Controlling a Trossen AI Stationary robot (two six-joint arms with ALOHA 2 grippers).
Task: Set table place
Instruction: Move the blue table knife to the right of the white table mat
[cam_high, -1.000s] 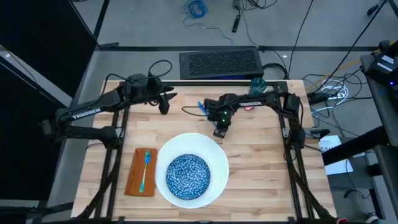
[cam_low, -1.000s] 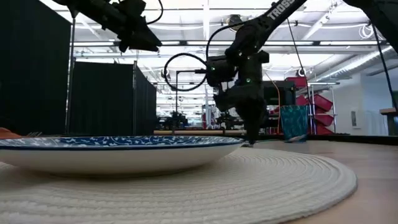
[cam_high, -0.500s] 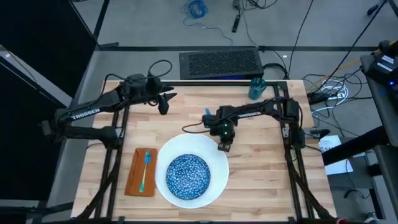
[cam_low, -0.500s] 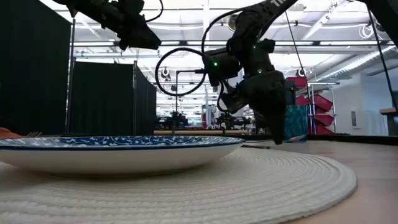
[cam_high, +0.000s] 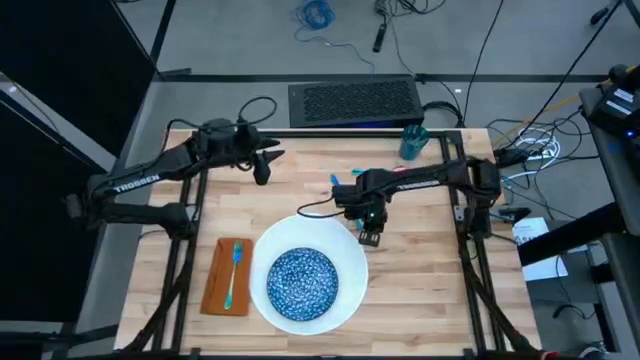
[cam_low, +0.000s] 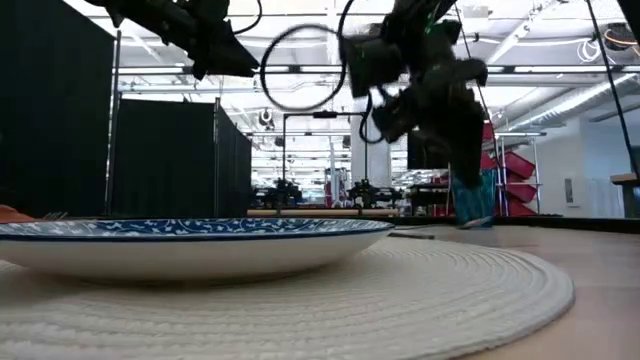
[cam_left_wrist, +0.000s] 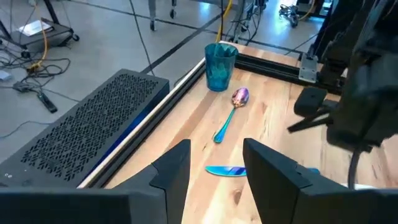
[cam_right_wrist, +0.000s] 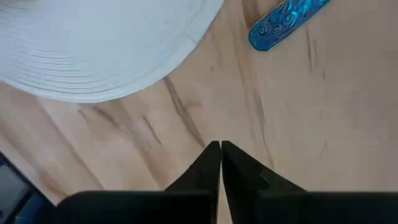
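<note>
- Hovering over the table (cam_high: 420, 260), my right gripper (cam_high: 370, 238) sits just beside the far right rim of the white woven mat (cam_high: 345, 255), its fingers (cam_right_wrist: 208, 163) pressed together on nothing.
- My left gripper (cam_high: 265, 172) waits near the far left edge, fingers (cam_left_wrist: 177, 165) spread apart.
- Blue speckled bowl (cam_high: 302, 282) rests on the mat; fork (cam_high: 232, 272) lies on the orange napkin (cam_high: 215, 290).
- Teal cup (cam_left_wrist: 220, 58) and spoon lie along the far edge, a blue utensil by the mat's far right rim.
</note>
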